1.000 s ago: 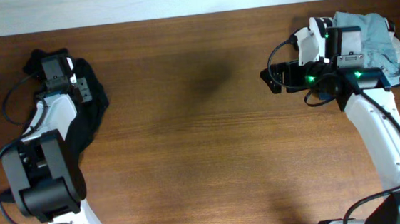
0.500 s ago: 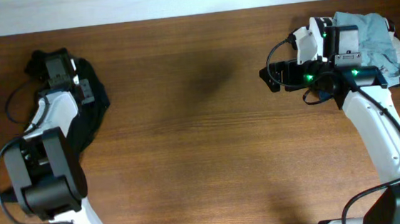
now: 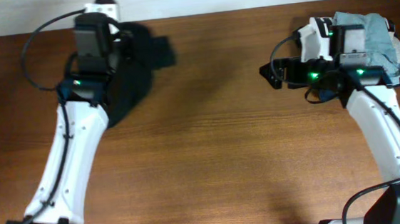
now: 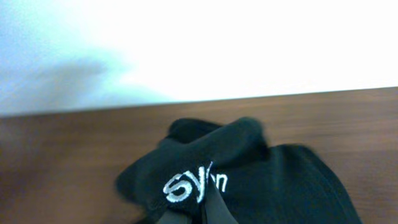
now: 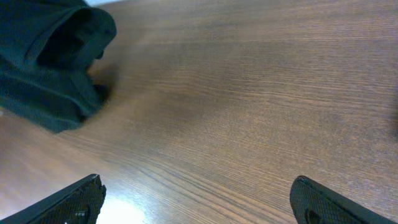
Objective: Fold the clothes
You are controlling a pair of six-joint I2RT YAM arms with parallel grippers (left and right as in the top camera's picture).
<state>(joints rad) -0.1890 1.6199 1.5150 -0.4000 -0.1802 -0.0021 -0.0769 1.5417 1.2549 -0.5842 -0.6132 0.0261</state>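
The black clothes (image 3: 131,73) hang bunched from my left gripper near the table's back edge, trailing down and to the right of the left wrist (image 3: 95,36). In the left wrist view the black clothes (image 4: 249,168) show white lettering, and my left gripper (image 4: 200,204) is shut on the fabric just below it. My right gripper (image 5: 199,202) stands wide open over bare wood at the right, with nothing between its fingers. The right wrist view catches the black clothes (image 5: 50,59) far off at its upper left.
A pile of light grey-blue and white garments (image 3: 374,32) lies at the back right, behind the right arm. The wooden table (image 3: 217,146) ends at a white wall along the back.
My left gripper shut on the black clothes at the far left, then lifted and swung them right and towards the back edge. The right arm has stayed put.
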